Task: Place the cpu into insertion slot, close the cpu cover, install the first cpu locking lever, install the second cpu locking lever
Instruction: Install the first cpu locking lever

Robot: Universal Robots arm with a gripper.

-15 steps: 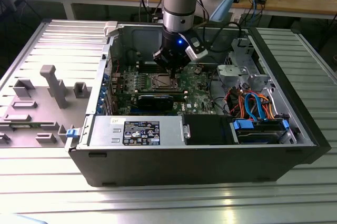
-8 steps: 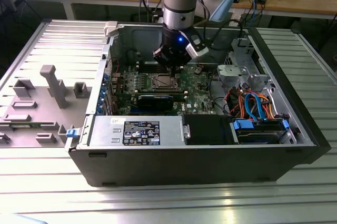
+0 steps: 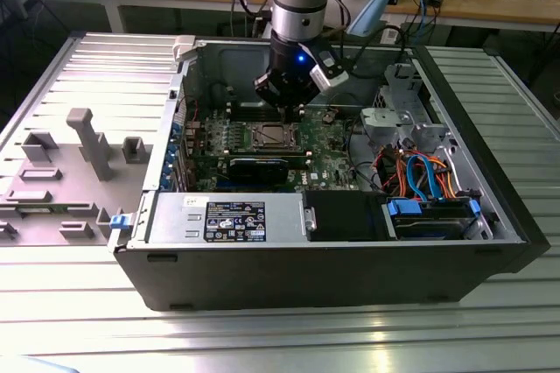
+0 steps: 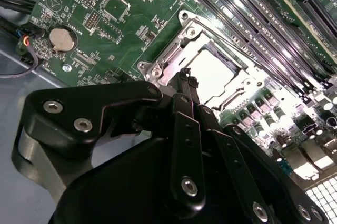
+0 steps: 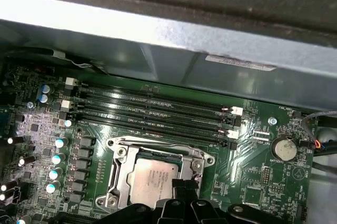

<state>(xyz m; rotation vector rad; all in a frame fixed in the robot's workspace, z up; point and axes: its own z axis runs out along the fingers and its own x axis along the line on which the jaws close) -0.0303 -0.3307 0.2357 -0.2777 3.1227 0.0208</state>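
The cpu point(image 5: 151, 179) lies flat in the insertion slot point(image 5: 113, 145) on the green motherboard, its silver top bright in the second wrist view point(image 4: 210, 71). The cpu cover point(image 5: 118, 174), a silver frame point(image 4: 171, 50), lies down around it. A thin wire lever point(image 4: 237, 50) runs along the socket's side toward the memory slots. My gripper point(image 4: 187, 77) hangs low over the socket's edge, its black fingers point(image 4: 184, 119) drawn together at the tip beside the cpu point(image 5: 181, 184). In the exterior view my gripper point(image 3: 287, 109) stands just behind the socket point(image 3: 269, 136) inside the open case.
Long black memory slots point(image 5: 152, 111) run beside the socket, against the case wall point(image 5: 174, 50). A coin battery point(image 4: 62, 39) sits on the board. In the exterior view a black graphics card point(image 3: 262, 167), a grey drive cage point(image 3: 398, 110), coloured cables point(image 3: 420, 172) and the power supply point(image 3: 227, 218) crowd the case.
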